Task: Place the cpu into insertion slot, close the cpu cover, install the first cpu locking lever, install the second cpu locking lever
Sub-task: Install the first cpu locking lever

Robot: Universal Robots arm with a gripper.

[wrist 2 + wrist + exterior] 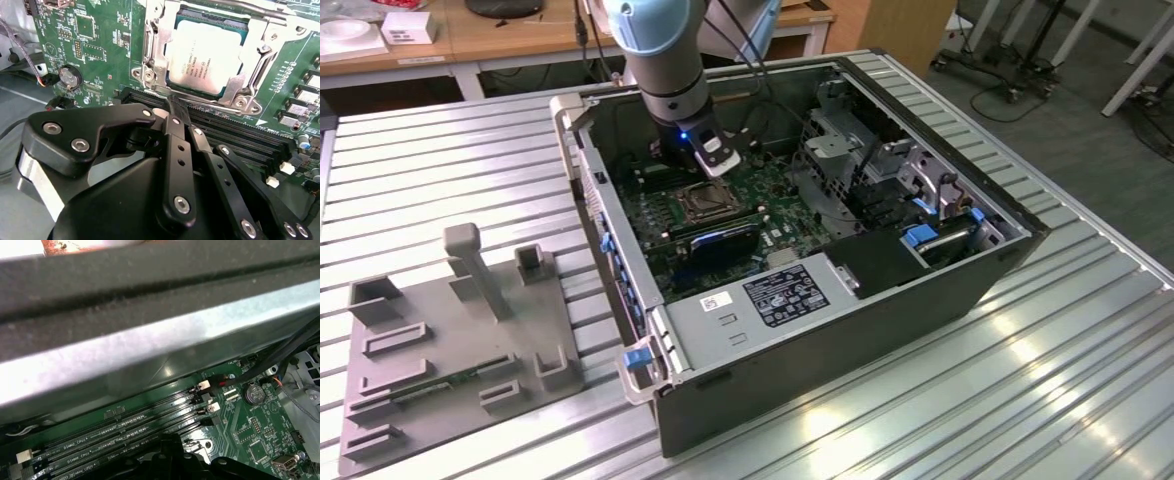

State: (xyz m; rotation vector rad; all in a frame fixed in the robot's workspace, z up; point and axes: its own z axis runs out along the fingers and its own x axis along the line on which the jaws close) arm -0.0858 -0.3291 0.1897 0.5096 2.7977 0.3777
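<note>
Gripper (172, 107) hung inside the open computer case (961, 290), its black fingers (175, 125) pressed together and holding nothing, tips just beside the long black memory slots (240, 135) next to the socket. Cpu (205, 60) sat in the insertion slot (150, 50), with the cpu cover (240, 92) lying down over its edges on the green motherboard (95, 45). Grey fixture (454, 340) lay on the ribbed table (440, 160), well apart from the case, toward the exterior view's left.

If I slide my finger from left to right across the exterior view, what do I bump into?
Grey holder block → blue latch on the computer case → cpu in its insertion slot, gripper just above → blue drive tab.
</note>
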